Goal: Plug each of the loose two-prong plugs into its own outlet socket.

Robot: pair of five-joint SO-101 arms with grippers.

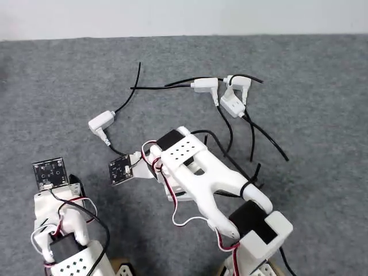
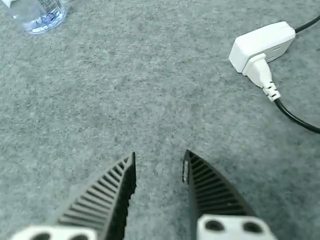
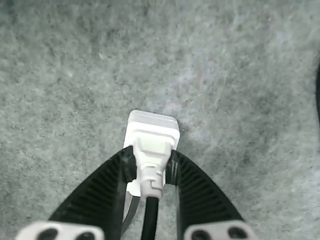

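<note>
My right gripper (image 3: 150, 161) is shut on a white two-prong plug (image 3: 150, 159) with a black cord. The plug's front sits against a white outlet socket (image 3: 152, 131) lying on the grey carpet. In the high view this arm (image 1: 198, 167) covers that plug and socket. My left gripper (image 2: 159, 167) hangs open above bare carpet with nothing between its fingers. Apart from it lies another white socket (image 2: 262, 44) with a plug (image 2: 261, 75) pushed into it, which also shows in the high view as a socket (image 1: 100, 121).
Three more white socket-and-plug pairs (image 1: 205, 85) (image 1: 234, 99) lie at the back of the carpet, with black cords (image 1: 253, 135) trailing toward the right arm. A clear plastic bottle (image 2: 37, 12) stands at the carpet's far side in the left wrist view.
</note>
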